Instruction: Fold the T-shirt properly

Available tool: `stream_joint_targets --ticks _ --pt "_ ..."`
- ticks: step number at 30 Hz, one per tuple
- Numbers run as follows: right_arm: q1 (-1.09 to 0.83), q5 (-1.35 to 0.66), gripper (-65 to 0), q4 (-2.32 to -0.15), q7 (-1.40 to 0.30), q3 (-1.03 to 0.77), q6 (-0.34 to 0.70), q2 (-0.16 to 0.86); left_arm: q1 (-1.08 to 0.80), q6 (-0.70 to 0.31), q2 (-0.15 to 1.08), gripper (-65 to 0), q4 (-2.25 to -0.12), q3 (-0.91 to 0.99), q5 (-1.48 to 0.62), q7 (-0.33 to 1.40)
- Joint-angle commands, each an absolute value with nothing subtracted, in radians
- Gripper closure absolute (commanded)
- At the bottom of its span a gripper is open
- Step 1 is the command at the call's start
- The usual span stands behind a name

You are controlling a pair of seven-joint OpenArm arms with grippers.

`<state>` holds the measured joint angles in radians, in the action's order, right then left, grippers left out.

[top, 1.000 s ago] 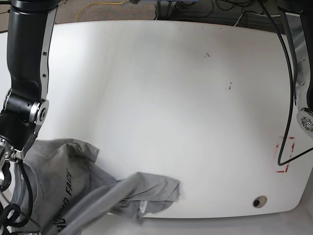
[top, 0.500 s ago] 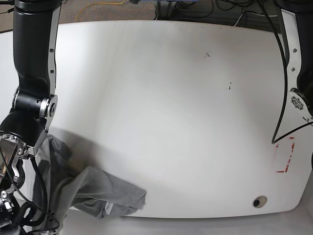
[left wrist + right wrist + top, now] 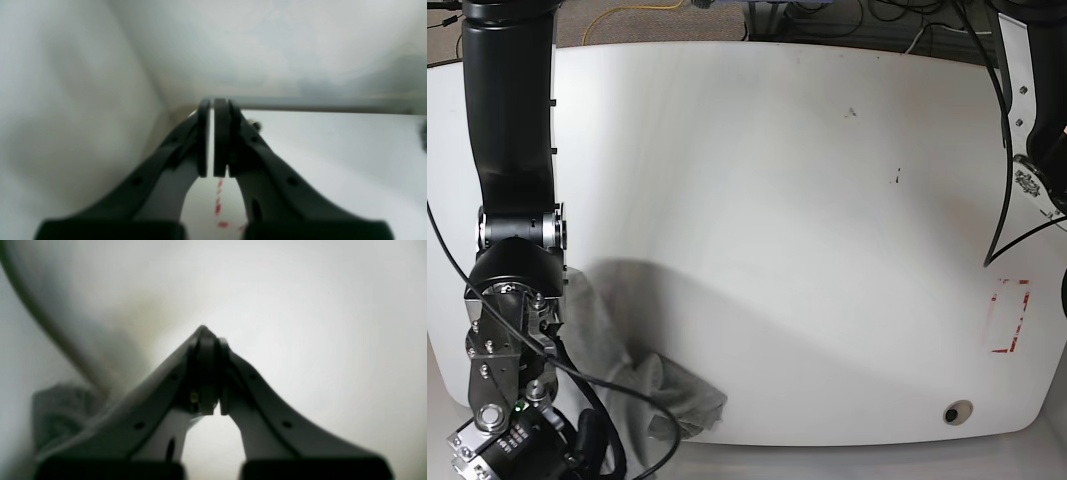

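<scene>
Since earlier frame: T-shirt [image 3: 659,392] drawn further toward table's near-left corner, bunched smaller; right arm [image 3: 515,300] now over it. Shirt crumpled at table [image 3: 777,200] near edge, part hidden behind arm. Right gripper [image 3: 207,371] jaws pressed together; grey cloth blurred beside left finger, grip on it unclear. Left gripper [image 3: 212,138] jaws nearly touching, nothing between, above red marks [image 3: 1010,317] at table's right edge.

A robotics lab or test bench, by the look of it: a bare white table [image 3: 777,200] marked with a red dashed rectangle [image 3: 1010,316] at the right edge, loose cables [image 3: 847,15] trailing over grey carpet along the top of the frame, and black robot arms [image 3: 512,130] mounted at the sides.
</scene>
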<state>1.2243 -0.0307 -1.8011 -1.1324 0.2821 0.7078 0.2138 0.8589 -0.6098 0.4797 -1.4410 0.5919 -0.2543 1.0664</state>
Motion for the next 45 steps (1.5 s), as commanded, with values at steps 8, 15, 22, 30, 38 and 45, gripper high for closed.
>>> stream_joint_targets --ticks 8,15,22,30,38,45 --pt "1.376 -0.024 -1.4 -1.943 -1.164 0.338 0.698 0.071 0.842 -0.624 0.536 0.0 -1.454 0.591 -0.278 1.020" --pt "1.356 0.068 -1.4 -2.026 -1.168 0.337 0.698 0.044 0.808 -0.624 0.539 0.0 -1.454 0.591 -0.278 0.983" --pt "1.211 0.163 -1.4 -2.040 -1.175 0.262 0.698 0.068 0.805 -0.624 0.536 0.0 -1.452 0.593 -0.278 0.981" --pt "0.960 0.214 -1.1 -2.040 -1.191 0.084 0.698 0.114 0.773 -0.624 0.535 0.0 -1.452 0.588 -0.278 0.980" --pt "0.670 0.213 -1.0 -2.038 -1.167 -0.056 0.698 0.124 0.704 -0.624 0.498 0.0 -1.451 0.587 -0.278 0.980" --pt "0.446 0.213 -1.0 -2.035 -1.017 -0.137 0.698 0.093 0.622 -0.624 0.440 -14.3 -1.451 0.587 -0.277 0.980"
